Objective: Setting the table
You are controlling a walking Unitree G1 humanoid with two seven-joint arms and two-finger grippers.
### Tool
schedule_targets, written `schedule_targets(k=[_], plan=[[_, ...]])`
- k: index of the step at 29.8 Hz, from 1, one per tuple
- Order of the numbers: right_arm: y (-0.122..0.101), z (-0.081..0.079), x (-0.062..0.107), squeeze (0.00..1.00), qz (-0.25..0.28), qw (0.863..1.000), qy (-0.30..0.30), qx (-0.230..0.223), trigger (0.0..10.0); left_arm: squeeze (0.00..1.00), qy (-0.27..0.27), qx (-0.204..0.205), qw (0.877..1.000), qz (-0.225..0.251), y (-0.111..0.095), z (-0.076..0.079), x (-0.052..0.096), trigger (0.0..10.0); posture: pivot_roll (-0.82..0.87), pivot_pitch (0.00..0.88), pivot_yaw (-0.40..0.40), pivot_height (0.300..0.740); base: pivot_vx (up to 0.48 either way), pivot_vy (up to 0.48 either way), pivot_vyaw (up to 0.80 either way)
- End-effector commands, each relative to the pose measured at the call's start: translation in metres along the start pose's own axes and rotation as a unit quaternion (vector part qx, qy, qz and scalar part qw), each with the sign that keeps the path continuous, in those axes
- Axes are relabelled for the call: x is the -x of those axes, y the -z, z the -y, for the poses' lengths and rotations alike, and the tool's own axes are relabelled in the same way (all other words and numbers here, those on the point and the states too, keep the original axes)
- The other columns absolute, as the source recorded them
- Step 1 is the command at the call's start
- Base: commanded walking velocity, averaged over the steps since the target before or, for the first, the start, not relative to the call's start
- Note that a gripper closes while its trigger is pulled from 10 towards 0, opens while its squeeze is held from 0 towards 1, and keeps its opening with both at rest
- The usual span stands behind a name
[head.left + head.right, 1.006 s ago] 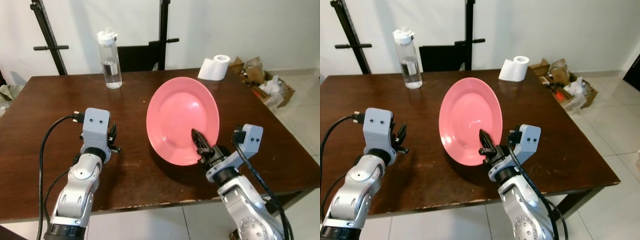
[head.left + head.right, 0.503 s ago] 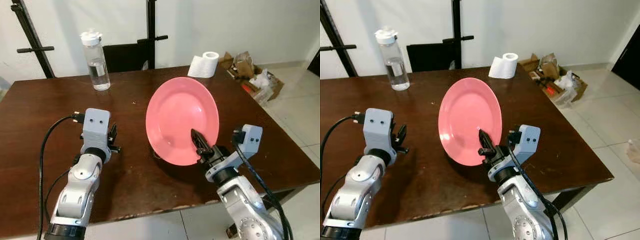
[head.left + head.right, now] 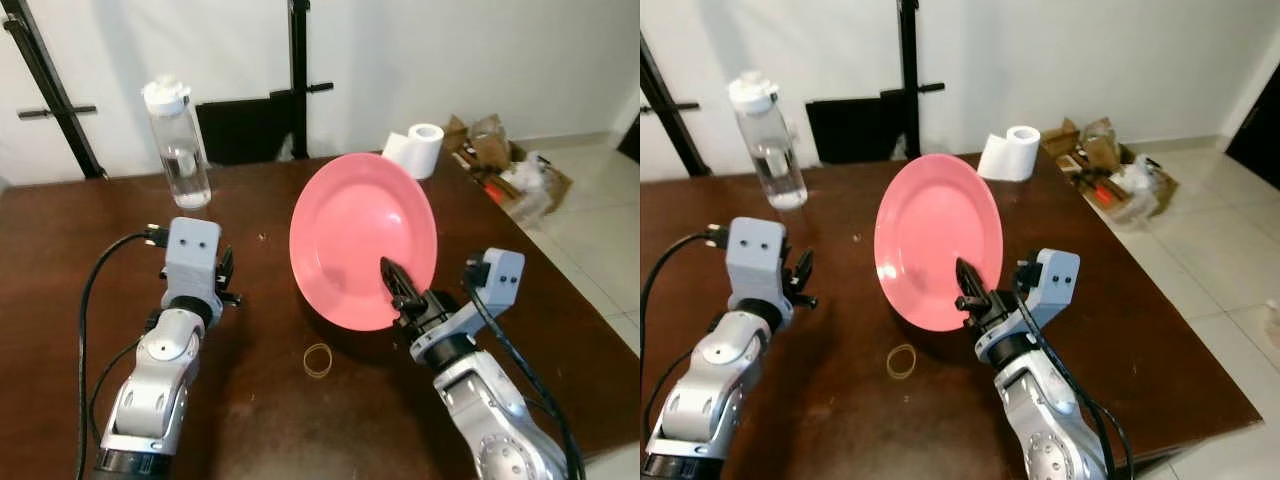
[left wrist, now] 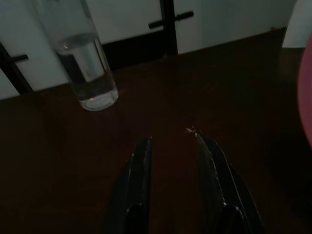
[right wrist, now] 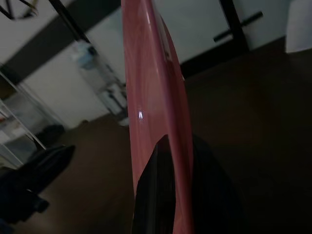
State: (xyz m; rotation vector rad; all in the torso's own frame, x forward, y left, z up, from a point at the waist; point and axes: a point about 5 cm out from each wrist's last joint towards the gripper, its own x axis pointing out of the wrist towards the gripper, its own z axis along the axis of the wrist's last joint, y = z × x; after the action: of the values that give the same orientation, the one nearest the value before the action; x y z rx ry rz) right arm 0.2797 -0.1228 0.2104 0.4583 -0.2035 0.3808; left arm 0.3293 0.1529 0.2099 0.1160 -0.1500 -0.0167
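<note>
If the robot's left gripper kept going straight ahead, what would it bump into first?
Probably nothing soon: the left gripper points across bare table. The water bottle stands off to one side, though depth is hard to judge.

A round pink plastic plate [image 3: 362, 238] stands tilted on edge above the dark brown wooden bench [image 3: 60, 260], its lower rim between the right gripper's [image 3: 398, 287] fingers [image 5: 161, 190]. A small tan rubber band [image 3: 318, 360] lies on the bench, left of those fingers. A clear plastic water bottle [image 3: 178, 145] stands beyond the left gripper's [image 4: 175, 161] fingers [image 4: 141, 170]. A white paper roll [image 3: 418, 149] lies at the bench's far edge, beyond the plate.
</note>
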Motion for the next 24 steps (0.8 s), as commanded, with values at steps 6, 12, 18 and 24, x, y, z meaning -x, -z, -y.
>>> schedule_targets(k=[6,12,18,24], plan=[[0.001,-0.003,0.0,0.0,-0.001,1.0,-0.005,-0.003,10.0,0.0,0.003,0.003,1.0,-0.018,0.007,0.0,0.003,10.0,0.03,0.128,0.094,0.74,0.0,0.0,0.0],[0.003,-0.002,0.0,0.0,-0.017,1.0,-0.008,0.007,10.0,0.0,0.004,0.007,1.0,-0.021,0.008,0.0,0.003,10.0,0.03,0.128,0.094,0.74,0.0,0.0,0.0],[0.008,0.005,0.002,0.0,-0.057,0.998,-0.008,0.015,10.0,0.0,0.003,0.006,1.0,-0.028,0.009,-0.003,0.003,10.0,0.03,0.127,0.091,0.74,0.0,0.0,0.0],[0.006,0.025,0.001,0.0,-0.058,0.997,0.041,-0.035,10.0,0.0,0.058,-0.006,0.997,-0.04,0.011,-0.01,0.003,10.0,0.04,0.125,0.085,0.74,0.0,0.0,0.0]])
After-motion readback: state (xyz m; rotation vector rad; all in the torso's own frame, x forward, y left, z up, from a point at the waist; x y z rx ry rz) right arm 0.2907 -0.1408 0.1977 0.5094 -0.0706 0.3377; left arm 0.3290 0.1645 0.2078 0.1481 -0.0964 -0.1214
